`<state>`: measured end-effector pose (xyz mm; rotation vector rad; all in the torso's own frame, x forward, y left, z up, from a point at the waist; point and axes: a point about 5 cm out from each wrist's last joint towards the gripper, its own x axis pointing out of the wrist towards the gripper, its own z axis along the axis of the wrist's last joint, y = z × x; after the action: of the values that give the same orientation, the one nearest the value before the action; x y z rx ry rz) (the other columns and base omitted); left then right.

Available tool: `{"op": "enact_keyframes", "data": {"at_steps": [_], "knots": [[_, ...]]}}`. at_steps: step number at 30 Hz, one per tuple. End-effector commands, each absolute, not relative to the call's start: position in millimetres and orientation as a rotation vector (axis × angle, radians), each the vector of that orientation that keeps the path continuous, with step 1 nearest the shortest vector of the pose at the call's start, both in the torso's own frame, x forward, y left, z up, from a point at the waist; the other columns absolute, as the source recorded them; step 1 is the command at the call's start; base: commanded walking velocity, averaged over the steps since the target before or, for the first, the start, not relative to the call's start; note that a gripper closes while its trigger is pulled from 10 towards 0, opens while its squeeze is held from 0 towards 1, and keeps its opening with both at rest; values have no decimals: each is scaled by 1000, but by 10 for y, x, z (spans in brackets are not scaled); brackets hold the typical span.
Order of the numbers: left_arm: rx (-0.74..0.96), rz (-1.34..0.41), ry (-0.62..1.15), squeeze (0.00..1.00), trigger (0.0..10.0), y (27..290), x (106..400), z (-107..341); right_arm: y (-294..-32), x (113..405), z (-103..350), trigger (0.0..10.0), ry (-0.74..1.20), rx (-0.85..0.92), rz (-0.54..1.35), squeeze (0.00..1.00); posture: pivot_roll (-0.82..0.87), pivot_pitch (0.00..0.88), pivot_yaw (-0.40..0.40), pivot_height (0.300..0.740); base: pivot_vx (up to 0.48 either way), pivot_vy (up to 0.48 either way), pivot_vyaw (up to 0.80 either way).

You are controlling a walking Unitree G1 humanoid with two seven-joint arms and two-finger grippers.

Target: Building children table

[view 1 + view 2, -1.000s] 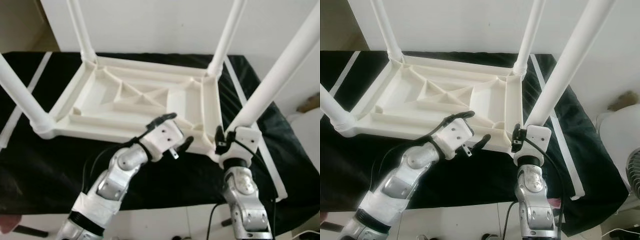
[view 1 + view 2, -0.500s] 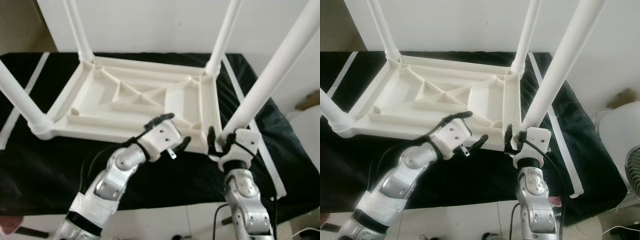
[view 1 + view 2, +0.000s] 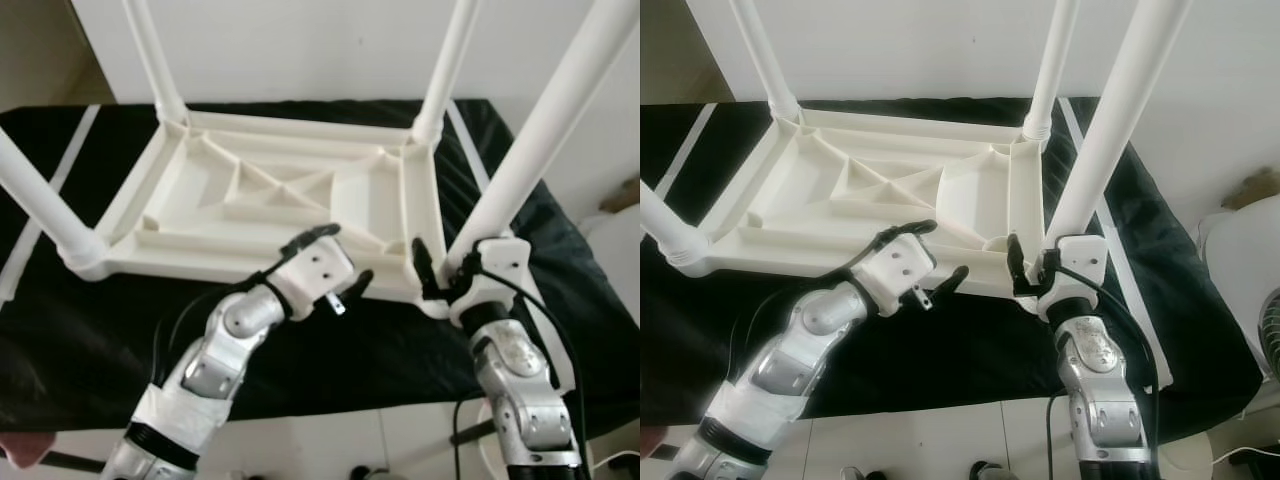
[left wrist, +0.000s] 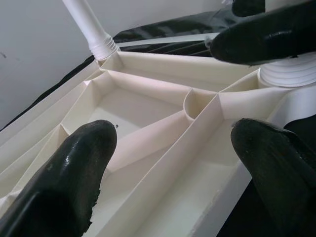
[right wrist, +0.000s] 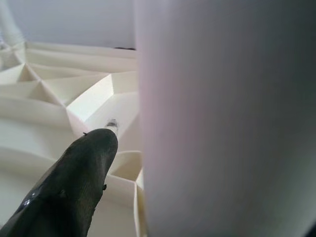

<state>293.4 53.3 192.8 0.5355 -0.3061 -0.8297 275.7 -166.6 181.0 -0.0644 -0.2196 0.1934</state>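
The white plastic children's table [image 3: 200, 262] lies upside down on a black cloth, with its legs standing up. My left gripper [image 3: 348, 255] is open and straddles the near rim of the table [image 4: 197, 133], one finger inside the ribbed underside and one outside. My right gripper [image 3: 450, 265] is at the foot of the near right leg [image 3: 540, 130]. Its one visible finger [image 5: 84, 168] stands a little off the leg [image 5: 217, 118], so it is open around the leg; the other finger is hidden behind it.
The black cloth [image 3: 80, 330] covers a low surface whose front edge is just before me. White strips [image 3: 60, 165] run across the cloth at the left and right. The other legs [image 3: 445, 70] rise at the back and at the near left [image 3: 35, 200]. A white rounded object [image 3: 1240, 270] stands at the right.
My right gripper's visible finger has moved away from the foot of the near right leg, and that arm has shifted a little right. The left gripper has hardly moved.
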Motion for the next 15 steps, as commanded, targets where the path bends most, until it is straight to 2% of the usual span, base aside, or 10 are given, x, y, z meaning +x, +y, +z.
{"op": "enact_keyframes", "data": {"at_steps": [1,13,14,15], "knots": [[543,-832,-297,0,10000,533,2906,1906,-1685,2765,1808,10000,-220,-73,220,0,-144,191,-4,740,0,0,0],[545,-856,-303,0,10000,503,2884,1915,-1805,2771,1773,10000,-196,-134,414,0,-145,183,4,740,0,0,0],[545,-857,-303,0,10000,503,2882,1915,-1815,2769,1763,4275,-193,-144,421,0,-145,181,6,740,0,0,0],[545,-857,-303,0,10000,503,2882,1915,-1815,2769,1763,4275,-193,-144,421,0,-145,181,6,740,0,0,0]]}}
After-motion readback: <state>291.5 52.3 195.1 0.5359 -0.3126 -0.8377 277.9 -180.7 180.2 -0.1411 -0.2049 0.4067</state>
